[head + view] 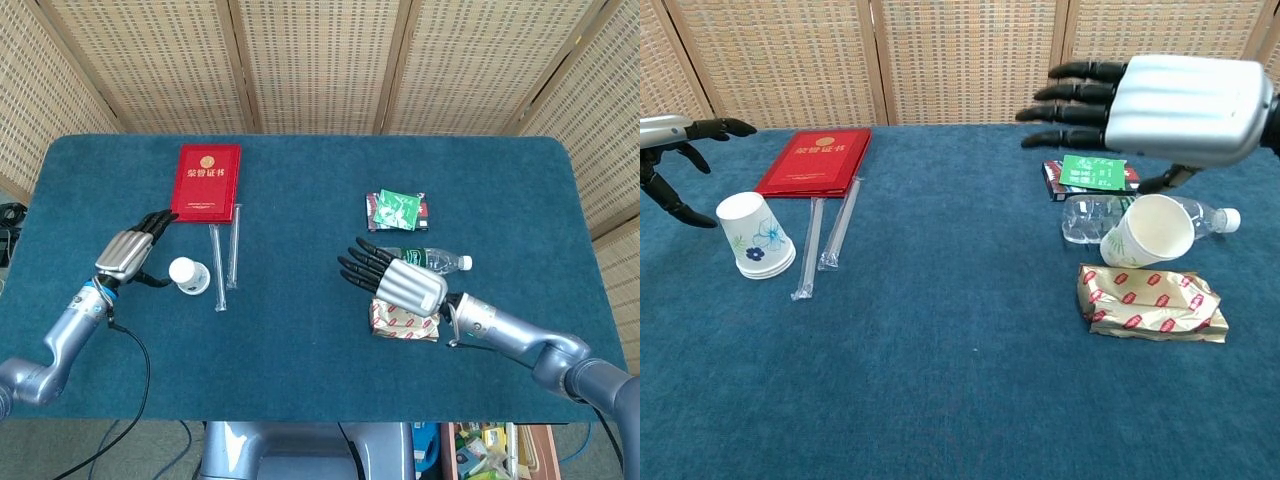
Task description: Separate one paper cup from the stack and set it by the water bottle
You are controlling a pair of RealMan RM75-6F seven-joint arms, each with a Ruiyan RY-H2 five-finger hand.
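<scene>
A white flower-printed paper cup stack (pixel 758 237) stands upside down on the blue table, left of the straws; it also shows as cup stack (pixel 188 275) in the head view. My left hand (pixel 678 150) hovers just beyond it, fingers spread, holding nothing. One leaf-printed cup (pixel 1148 232) lies tilted on its side, mouth toward me, leaning on the clear water bottle (pixel 1085 218) and the gold snack pack (pixel 1152 303). My right hand (pixel 1160 95) is raised over it, fingers spread and empty. In the head view the right hand (pixel 395 282) hides that cup.
A red booklet (pixel 207 182) lies at the back left, with two wrapped straws (pixel 228 255) in front of it. A green packet (pixel 398 210) sits on a dark box behind the bottle (pixel 425 262). Wicker screens stand behind the table.
</scene>
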